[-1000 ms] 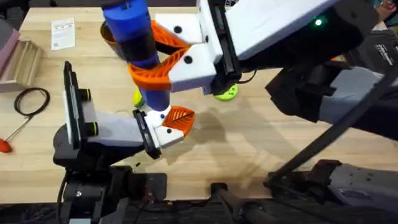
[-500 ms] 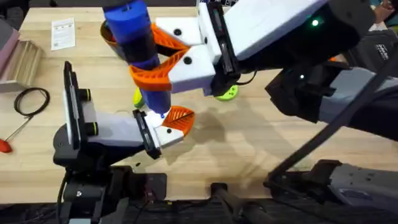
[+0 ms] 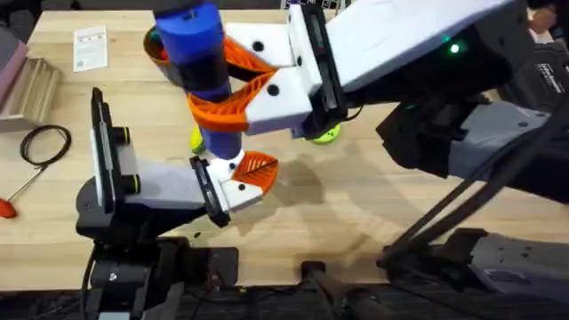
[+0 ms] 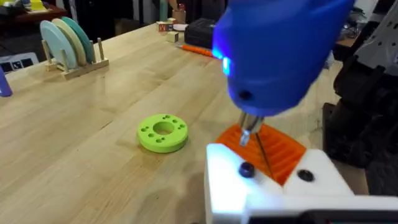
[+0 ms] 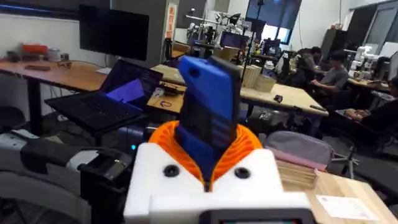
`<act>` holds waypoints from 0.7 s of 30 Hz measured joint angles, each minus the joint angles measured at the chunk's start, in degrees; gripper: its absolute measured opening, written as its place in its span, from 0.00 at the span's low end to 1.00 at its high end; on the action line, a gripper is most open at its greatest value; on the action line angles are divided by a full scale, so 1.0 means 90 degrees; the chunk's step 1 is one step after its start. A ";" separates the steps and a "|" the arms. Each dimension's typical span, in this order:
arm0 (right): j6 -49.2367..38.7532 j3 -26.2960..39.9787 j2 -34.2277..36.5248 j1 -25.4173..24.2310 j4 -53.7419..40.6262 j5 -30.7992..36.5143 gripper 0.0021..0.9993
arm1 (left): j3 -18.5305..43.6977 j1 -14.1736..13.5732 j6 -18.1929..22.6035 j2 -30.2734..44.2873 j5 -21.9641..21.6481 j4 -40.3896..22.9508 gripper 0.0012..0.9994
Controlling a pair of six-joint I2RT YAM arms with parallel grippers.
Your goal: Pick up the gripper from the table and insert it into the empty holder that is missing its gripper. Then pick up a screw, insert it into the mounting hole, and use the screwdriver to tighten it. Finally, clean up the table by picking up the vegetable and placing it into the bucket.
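One blue screwdriver (image 3: 200, 67), one green ring (image 4: 163, 133), one bucket (image 3: 156, 44) just behind the screwdriver. Left of the screwdriver: one paper card (image 3: 90, 48), one black cable loop (image 3: 46, 143), one red-handled tool (image 3: 11, 203). Two robot arms.

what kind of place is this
Most likely a robotics lab or workshop. The right gripper holds a blue screwdriver over a wooden table, and behind are desks with a laptop and other robot arms.
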 joint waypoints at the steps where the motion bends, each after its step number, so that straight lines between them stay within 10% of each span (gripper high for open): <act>1: 0.0023 -0.0022 0.0002 0.0000 0.0031 0.0007 0.02 | 0.0000 0.0000 -0.0001 0.0000 0.0000 0.0000 0.00; 21: 0.0142 -0.0083 0.0115 0.0032 -0.0020 0.0022 0.02 | 0.0000 0.0000 0.0001 0.0000 0.0000 0.0000 0.00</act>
